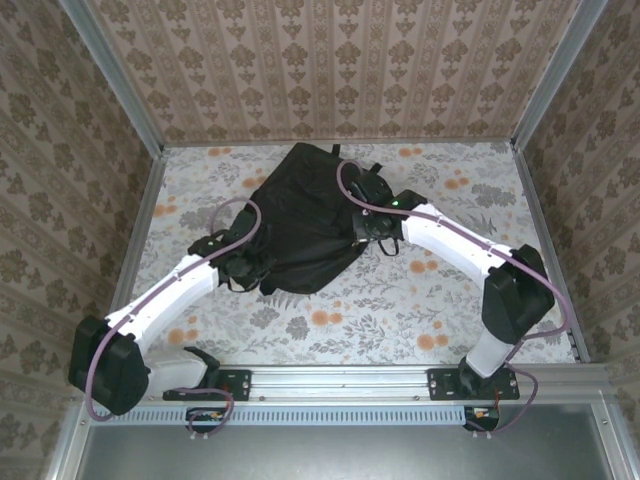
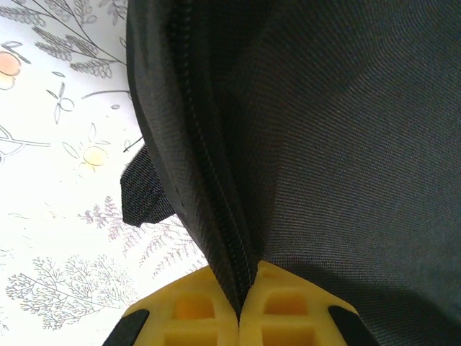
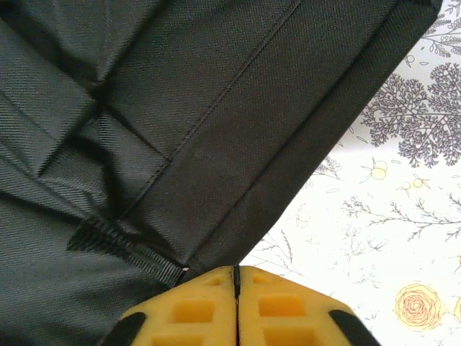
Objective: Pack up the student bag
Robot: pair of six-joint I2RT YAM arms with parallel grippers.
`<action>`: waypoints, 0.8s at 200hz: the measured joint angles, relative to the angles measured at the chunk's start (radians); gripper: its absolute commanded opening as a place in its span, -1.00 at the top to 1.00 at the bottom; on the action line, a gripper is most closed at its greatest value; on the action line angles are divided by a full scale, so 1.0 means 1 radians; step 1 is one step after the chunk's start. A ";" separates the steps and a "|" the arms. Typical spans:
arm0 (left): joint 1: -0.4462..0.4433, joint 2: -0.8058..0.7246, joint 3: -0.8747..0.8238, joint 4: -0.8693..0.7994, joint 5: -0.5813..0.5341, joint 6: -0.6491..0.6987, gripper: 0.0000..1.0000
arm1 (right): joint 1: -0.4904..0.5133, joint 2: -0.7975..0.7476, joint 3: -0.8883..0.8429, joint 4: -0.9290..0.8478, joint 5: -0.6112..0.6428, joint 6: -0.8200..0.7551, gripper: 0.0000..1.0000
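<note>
The student bag is a large black fabric backpack lying in the middle of the floral table. My left gripper is at its near left edge. In the left wrist view, this left gripper is shut on a fold of the student bag along its zipper seam. My right gripper is at the bag's right side. The right wrist view shows the right gripper with yellow fingers closed on a thin corner edge of the student bag, beside a webbing strap.
The floral tablecloth stretches bare to the right and near side of the bag. Wallpapered walls with metal posts close in the back and both sides. A metal rail carries the arm bases along the near edge.
</note>
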 measured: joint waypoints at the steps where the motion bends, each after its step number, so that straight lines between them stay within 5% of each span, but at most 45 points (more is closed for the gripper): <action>1: -0.002 0.001 0.000 0.001 0.000 0.000 1.00 | 0.000 -0.004 -0.003 0.002 -0.001 0.000 0.15; 26: -0.069 0.005 -0.010 0.033 -0.009 0.000 1.00 | -0.009 -0.090 -0.058 0.038 -0.007 0.005 -0.23; 68: -0.226 0.027 -0.009 0.134 -0.036 0.050 0.99 | -0.016 -0.314 -0.164 0.061 0.045 0.046 -0.28; 160: -0.456 0.405 0.378 0.221 0.068 0.303 0.41 | -0.133 -0.623 -0.300 0.056 0.096 0.106 -0.37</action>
